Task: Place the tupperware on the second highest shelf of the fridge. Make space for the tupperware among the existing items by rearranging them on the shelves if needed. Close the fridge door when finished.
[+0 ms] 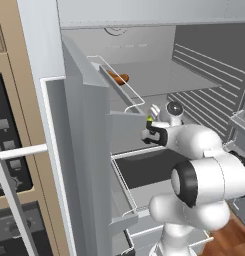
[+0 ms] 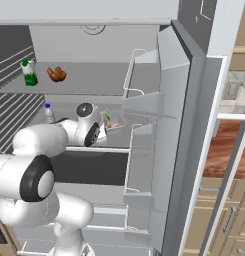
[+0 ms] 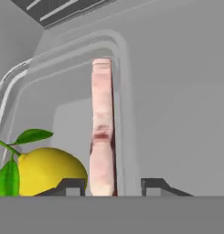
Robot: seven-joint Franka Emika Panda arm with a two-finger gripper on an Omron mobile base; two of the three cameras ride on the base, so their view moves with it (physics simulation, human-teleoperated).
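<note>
End effector (image 3: 111,187) is reaching into the open fridge (image 2: 194,100), its two dark fingertips (image 3: 70,186) standing slightly apart astride the wall of the tupperware (image 3: 77,114); whether they are pressing that wall or are already loose of it cannot be told. In the hand view the translucent tub is sitting right in front of the fingertips, with a yellow lemon (image 3: 49,171) bearing green leaves at its near corner and a pink-red strip (image 3: 103,128) lying along its side wall. From the right base view the tub (image 2: 114,121) is sitting on a fridge shelf (image 2: 119,99) just past the wrist, below the shelf above it that is carrying a green bottle (image 2: 29,73) and an orange sausage-like piece (image 2: 56,74). A white bottle (image 2: 49,113) is standing on the tub's shelf, to the left of the wrist
</note>
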